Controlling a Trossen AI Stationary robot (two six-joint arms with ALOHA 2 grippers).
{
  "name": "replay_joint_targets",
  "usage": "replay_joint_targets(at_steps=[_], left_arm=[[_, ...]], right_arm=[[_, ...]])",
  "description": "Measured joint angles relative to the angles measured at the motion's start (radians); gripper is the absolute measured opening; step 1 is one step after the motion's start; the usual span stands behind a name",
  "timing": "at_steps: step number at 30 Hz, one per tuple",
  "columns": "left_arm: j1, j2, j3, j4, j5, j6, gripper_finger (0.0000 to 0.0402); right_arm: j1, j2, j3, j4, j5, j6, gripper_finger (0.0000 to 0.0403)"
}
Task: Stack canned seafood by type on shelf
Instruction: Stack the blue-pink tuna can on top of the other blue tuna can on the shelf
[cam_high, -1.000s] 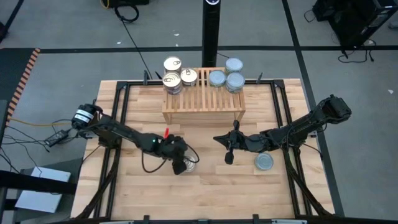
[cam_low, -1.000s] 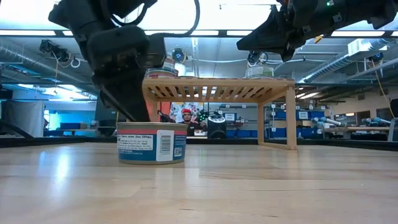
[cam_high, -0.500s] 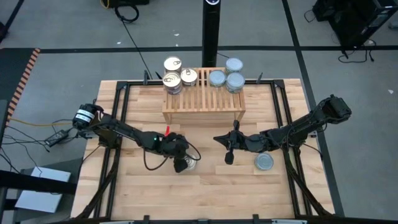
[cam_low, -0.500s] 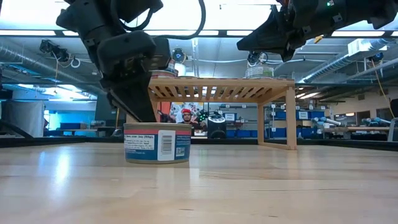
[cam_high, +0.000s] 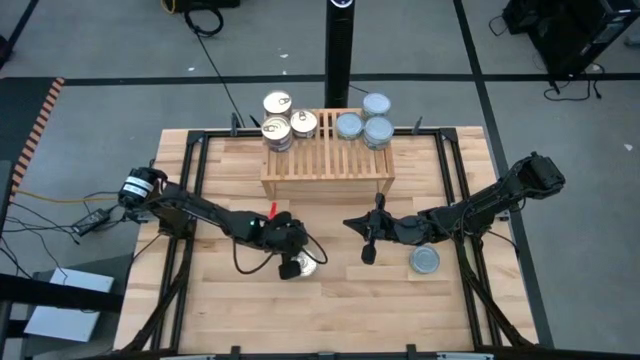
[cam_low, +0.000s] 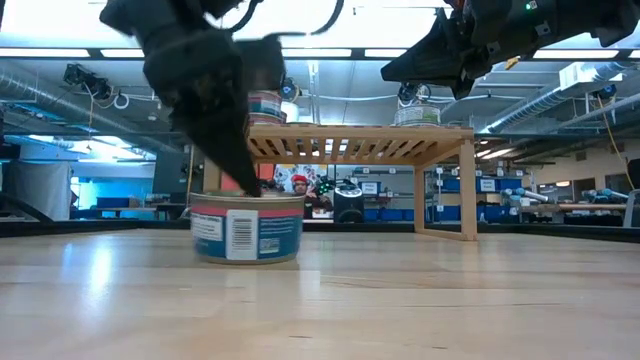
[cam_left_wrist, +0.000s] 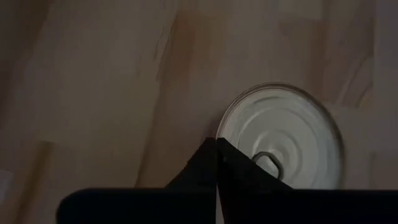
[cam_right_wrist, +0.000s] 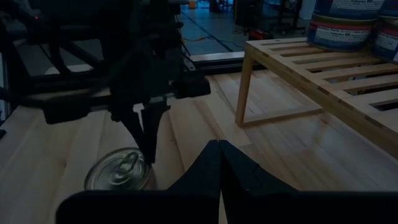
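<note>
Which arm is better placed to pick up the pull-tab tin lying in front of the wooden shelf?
Left. Its hand, fingers shut, is right at the gold pull-tab tin; the right hand, also shut, hovers farther off.

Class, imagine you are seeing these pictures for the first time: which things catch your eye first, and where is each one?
First, the left gripper, jaws shut, pressing its tips onto the gold-cream pull-tab lid of a short round tin on the front of the table. Next, the low light-wood slatted shelf at the back, with gold-lidded tins at one end and blue-silver ones at the other. The right gripper hangs shut beside another blue-silver-lidded tin.
</note>
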Motion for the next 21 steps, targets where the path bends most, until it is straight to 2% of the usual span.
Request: replay_joint_targets(at_steps=[8, 16, 21], left_arm=[[-0.017, -0.001, 0.067, -0.056, -0.118, 0.09, 0.0001], [-0.077, -0.002, 0.071, -0.056, -0.311, 0.154, 0.0001], [-0.117, -0.002, 0.071, -0.049, -0.382, 0.17, 0.0001]], right_arm=[[0.0, 0.0, 0.0, -0.003, 0.0, 0.0, 0.0011], [0.0, 0.0, 0.0, -0.01, 0.0, 0.0, 0.0011], [0.0, 0.0, 0.0, -0.01, 0.0, 0.0, 0.0011]])
